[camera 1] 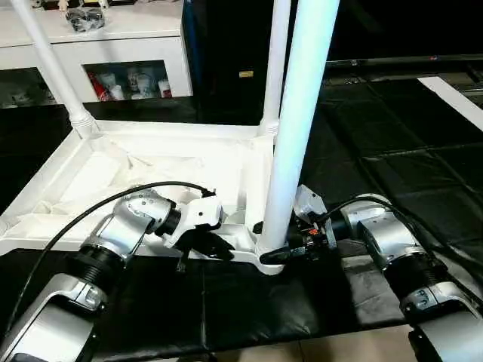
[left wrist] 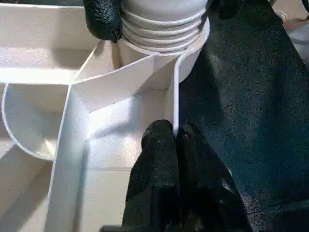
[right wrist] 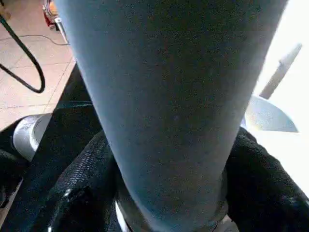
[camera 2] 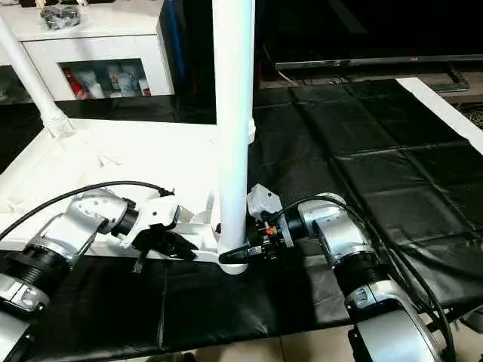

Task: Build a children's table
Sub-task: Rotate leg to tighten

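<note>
The children's table top lies upside down on a black mat, ribbed underside up. Three white legs stand in its corner sockets: far left, far right, and the near right one, tall and close to me. My left gripper is shut on the thin rim of the top, just left of the near right corner. My right gripper reaches in from the right, its black fingers closed on both sides of the near leg's base, right above the socket.
A white cabinet with glass doors stands at the back left. A dark low unit runs along the back. The black mat spreads to the right, with a white strip at its far right. Tiled floor lies at the near edge.
</note>
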{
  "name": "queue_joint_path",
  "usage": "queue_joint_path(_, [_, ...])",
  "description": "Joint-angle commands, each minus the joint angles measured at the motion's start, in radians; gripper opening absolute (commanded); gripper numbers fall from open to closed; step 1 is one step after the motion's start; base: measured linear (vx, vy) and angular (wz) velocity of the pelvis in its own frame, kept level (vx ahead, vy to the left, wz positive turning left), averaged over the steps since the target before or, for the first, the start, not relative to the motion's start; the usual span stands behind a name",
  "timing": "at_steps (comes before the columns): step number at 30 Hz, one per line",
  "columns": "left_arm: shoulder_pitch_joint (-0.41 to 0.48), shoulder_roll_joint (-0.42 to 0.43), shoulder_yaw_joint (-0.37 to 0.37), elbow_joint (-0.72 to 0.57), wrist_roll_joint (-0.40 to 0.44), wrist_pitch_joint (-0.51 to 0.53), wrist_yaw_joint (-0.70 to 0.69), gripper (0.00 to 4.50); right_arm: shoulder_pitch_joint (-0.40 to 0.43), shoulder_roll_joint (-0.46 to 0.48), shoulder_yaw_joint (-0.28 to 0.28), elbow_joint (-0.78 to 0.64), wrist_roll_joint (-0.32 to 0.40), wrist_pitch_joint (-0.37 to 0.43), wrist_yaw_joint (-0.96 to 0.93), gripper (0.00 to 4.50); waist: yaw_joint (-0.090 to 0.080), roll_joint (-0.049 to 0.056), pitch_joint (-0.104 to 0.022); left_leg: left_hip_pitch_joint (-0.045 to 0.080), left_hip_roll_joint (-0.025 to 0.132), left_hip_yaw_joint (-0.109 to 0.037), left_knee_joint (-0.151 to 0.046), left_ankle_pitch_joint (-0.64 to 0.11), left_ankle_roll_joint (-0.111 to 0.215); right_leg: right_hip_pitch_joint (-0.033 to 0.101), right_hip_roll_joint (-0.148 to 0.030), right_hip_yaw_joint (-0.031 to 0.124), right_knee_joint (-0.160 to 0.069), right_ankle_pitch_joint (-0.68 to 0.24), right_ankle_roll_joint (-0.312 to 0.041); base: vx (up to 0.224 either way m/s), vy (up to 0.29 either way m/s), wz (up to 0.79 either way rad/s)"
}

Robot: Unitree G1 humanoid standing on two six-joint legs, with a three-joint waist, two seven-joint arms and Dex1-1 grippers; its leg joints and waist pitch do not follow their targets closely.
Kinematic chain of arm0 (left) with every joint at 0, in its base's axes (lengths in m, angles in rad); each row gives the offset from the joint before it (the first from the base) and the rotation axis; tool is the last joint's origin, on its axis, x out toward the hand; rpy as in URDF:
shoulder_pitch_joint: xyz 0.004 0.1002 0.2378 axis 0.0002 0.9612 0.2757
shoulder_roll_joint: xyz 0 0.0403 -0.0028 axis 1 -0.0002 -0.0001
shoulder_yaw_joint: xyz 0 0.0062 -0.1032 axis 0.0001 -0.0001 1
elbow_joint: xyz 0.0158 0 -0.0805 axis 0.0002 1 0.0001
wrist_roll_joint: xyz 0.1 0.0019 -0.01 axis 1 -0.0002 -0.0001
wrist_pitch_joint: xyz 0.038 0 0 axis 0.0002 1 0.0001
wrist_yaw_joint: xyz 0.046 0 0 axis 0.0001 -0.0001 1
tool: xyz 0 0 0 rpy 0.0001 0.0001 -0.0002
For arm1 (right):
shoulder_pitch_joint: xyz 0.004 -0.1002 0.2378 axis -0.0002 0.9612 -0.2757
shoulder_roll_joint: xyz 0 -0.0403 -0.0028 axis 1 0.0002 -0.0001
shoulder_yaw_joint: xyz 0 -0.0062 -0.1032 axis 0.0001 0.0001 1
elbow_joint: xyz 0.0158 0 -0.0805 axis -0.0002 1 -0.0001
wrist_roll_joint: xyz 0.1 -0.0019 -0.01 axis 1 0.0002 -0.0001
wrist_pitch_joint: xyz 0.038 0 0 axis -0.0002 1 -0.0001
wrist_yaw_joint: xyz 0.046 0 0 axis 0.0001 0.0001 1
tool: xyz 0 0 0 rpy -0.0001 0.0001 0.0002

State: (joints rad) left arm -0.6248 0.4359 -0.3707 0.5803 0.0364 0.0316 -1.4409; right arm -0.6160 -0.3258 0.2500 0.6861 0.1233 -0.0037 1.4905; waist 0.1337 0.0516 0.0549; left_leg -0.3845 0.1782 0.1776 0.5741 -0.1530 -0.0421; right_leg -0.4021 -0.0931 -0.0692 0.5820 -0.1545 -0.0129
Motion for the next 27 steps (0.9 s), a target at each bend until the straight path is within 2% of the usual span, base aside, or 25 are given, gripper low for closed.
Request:
queue_joint_path(1, [0.007,-0.031,0.006,0.0,-0.019,0.04,0.044,0.0,0.015,0.013,0.0,-0.018,0.006,0.019,-0.025,2.67,-0.007,-0.002,-0.074,0.027,0.053,-0.012,-0.065,-0.311,0.037,0.042,-0.056,0.037,-0.057,-0.282,-0.239,0.0,0.0,0.0])
queue_joint_path(4, [-0.007,-0.074,0.056,0.018,-0.039,0.11,0.141,0.0,0.036,0.032,-0.025,-0.023,0.007,0.057,-0.113,2.67,-0.008,-0.005,-0.069,0.032,0.052,-0.012,-0.068,-0.354,0.02,0.039,-0.056,0.038,-0.065,-0.357,-0.22,0.0,0.0,0.0])
queue_joint_path(7, [-0.021,-0.129,0.126,0.029,-0.064,0.176,0.28,0.0,0.067,0.069,-0.06,-0.009,-0.014,0.081,-0.282,2.67,-0.015,-0.008,-0.067,0.029,0.049,-0.018,-0.071,-0.368,0.002,0.042,-0.059,0.035,-0.07,-0.418,-0.194,0.0,0.0,0.0])
queue_joint_path(8, [-0.022,-0.138,0.134,0.027,-0.066,0.188,0.299,0.0,0.07,0.077,-0.067,-0.006,-0.015,0.085,-0.312,2.66,-0.022,-0.006,-0.065,0.031,0.047,-0.019,-0.07,-0.386,-0.005,0.038,-0.06,0.034,-0.075,-0.448,-0.182,0.0,0.0,0.0])
queue_joint_path(9, [-0.022,-0.138,0.134,0.027,-0.066,0.188,0.299,0.0,0.07,0.077,-0.067,-0.006,-0.015,0.085,-0.312,2.66,-0.031,-0.009,-0.066,0.031,0.044,-0.02,-0.069,-0.399,-0.004,0.039,-0.061,0.031,-0.079,-0.48,-0.17,0.0,0.0,0.0])
queue_joint_path(10, [-0.031,-0.169,0.166,0.021,-0.08,0.238,0.366,0.0,0.062,0.123,-0.107,0.015,0.001,0.132,-0.421,2.66,-0.038,-0.006,-0.066,0.028,0.042,-0.021,-0.069,-0.394,-0.001,0.039,-0.06,0.031,-0.081,-0.488,-0.163,0.0,0.0,0.0])
queue_joint_path(11, [-0.031,-0.169,0.166,0.021,-0.08,0.238,0.366,0.0,0.062,0.123,-0.107,0.015,0.001,0.132,-0.421,2.66,-0.042,-0.007,-0.065,0.028,0.042,-0.021,-0.069,-0.395,-0.002,0.037,-0.059,0.031,-0.082,-0.489,-0.163,0.0,0.0,0.0])
queue_joint_path(13, [-0.055,-0.23,0.214,0.012,-0.086,0.316,0.494,0.0,0.004,0.228,-0.182,0.087,0.029,0.185,-0.644,2.66,-0.056,-0.005,-0.065,0.025,0.04,-0.023,-0.069,-0.396,-0.007,0.038,-0.059,0.03,-0.081,-0.484,-0.164,0.0,0.0,0.0])
queue_joint_path(14, [-0.062,-0.245,0.226,0.012,-0.087,0.332,0.526,0.0,-0.013,0.253,-0.2,0.106,0.038,0.196,-0.693,2.66,-0.069,-0.006,-0.065,0.019,0.036,-0.029,-0.071,-0.402,-0.013,0.042,-0.058,0.023,-0.08,-0.499,-0.159,0.0,0.0,0.0])
queue_joint_path(15, [-0.07,-0.26,0.24,0.013,-0.086,0.346,0.56,0.0,-0.027,0.275,-0.215,0.121,0.045,0.205,-0.736,2.66,-0.077,-0.005,-0.066,0.019,0.034,-0.03,-0.07,-0.403,-0.012,0.042,-0.058,0.02,-0.085,-0.511,-0.147,0.0,0.0,0.0])
queue_joint_path(16, [-0.077,-0.279,0.252,0.011,-0.086,0.361,0.593,0.0,-0.046,0.302,-0.231,0.141,0.051,0.212,-0.787,2.63,-0.08,-0.002,-0.067,0.024,0.034,-0.028,-0.067,-0.403,-0.004,0.037,-0.057,0.023,-0.089,-0.497,-0.15,0.0,0.0,0.0])
queue_joint_path(17, [-0.08,-0.293,0.257,0.006,-0.082,0.374,0.619,0.0,-0.059,0.323,-0.239,0.153,0.049,0.213,-0.828,2.63,-0.083,-0.004,-0.067,0.023,0.034,-0.026,-0.067,-0.4,-0.002,0.035,-0.056,0.024,-0.088,-0.484,-0.155,0.0,0.0,0.0])
queue_joint_path(20, [-0.084,-0.315,0.255,-0.007,-0.069,0.397,0.661,0.0,-0.08,0.362,-0.249,0.173,0.039,0.211,-0.902,2.6,-0.089,-0.005,-0.07,0.017,0.034,-0.024,-0.067,-0.367,0.012,0.041,-0.054,0.026,-0.081,-0.406,-0.176,0.0,0.0,0.0])
queue_joint_path(23, [-0.08,-0.317,0.234,-0.028,-0.051,0.41,0.675,0.0,-0.084,0.382,-0.246,0.179,0.01,0.192,-0.919,2.6,-0.09,0.002,-0.074,0.015,0.036,-0.021,-0.065,-0.329,0.028,0.044,-0.053,0.028,-0.071,-0.308,-0.206,0.0,0.0,0.0])
queue_joint_path(24, [-0.077,-0.312,0.227,-0.034,-0.045,0.41,0.671,0.0,-0.082,0.383,-0.246,0.178,0.004,0.185,-0.912,2.6,-0.088,0.0,-0.077,0.016,0.036,-0.019,-0.063,-0.311,0.037,0.045,-0.052,0.029,-0.068,-0.264,-0.218,0.0,0.0,0.0])
queue_joint_path(25, [-0.073,-0.304,0.22,-0.033,-0.041,0.404,0.662,0.0,-0.075,0.376,-0.242,0.17,0.002,0.177,-0.894,3.16,-0.087,0.005,-0.078,0.015,0.036,-0.019,-0.062,-0.301,0.041,0.046,-0.052,0.03,-0.066,-0.245,-0.223,0.0,0.0,0.0])
queue_joint_path(27, [-0.067,-0.296,0.214,-0.032,-0.037,0.399,0.653,0.0,-0.067,0.367,-0.244,0.16,0.008,0.17,-0.88,3.3,-0.086,0.007,-0.081,0.015,0.036,-0.017,-0.059,-0.266,0.055,0.05,-0.051,0.029,-0.061,-0.183,-0.24,0.0,0.0,0.0])
